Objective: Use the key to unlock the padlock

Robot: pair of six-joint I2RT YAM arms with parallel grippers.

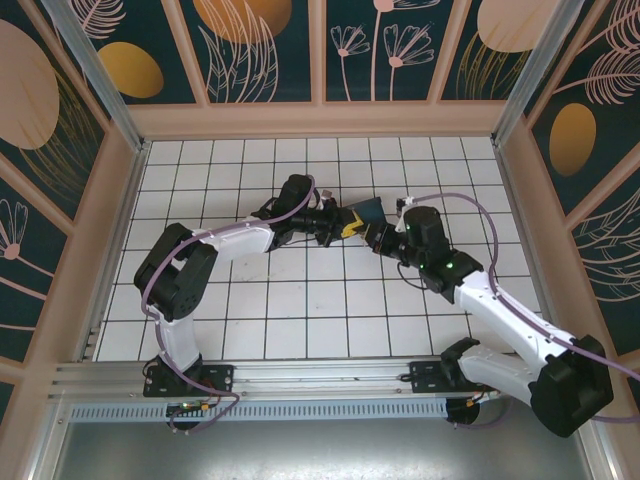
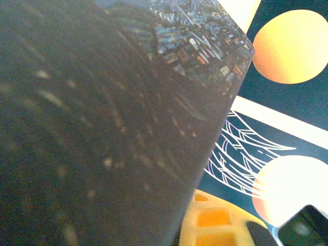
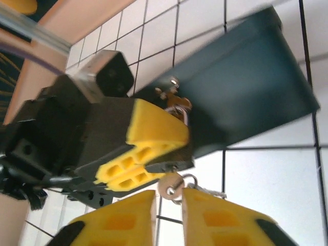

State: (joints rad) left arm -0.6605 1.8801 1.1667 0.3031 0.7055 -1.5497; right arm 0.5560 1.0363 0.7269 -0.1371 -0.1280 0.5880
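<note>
The small dark padlock (image 3: 184, 156) hangs by its metal shackle (image 3: 179, 110) from the hasp of a dark blue box (image 3: 246, 87). My left gripper (image 3: 174, 152) is shut on the padlock body with its yellow fingers. The silvery key (image 3: 170, 185) sticks out of the padlock's underside, its ring (image 3: 190, 180) dangling beside it. My right gripper (image 3: 170, 197) is open a little, and the key's round head sits at the gap between its fingertips. In the top view the two grippers, left (image 1: 347, 226) and right (image 1: 378, 238), meet mid-table at the box (image 1: 368, 210). The left wrist view has the box's dark wall (image 2: 102, 128) close up beside one yellow finger (image 2: 215, 225).
The white tiled floor (image 1: 300, 300) spreads around both arms. Patterned walls with wooden frames (image 1: 320, 115) close in the back and sides. A metal rail (image 1: 300, 375) runs along the near edge by the arm bases.
</note>
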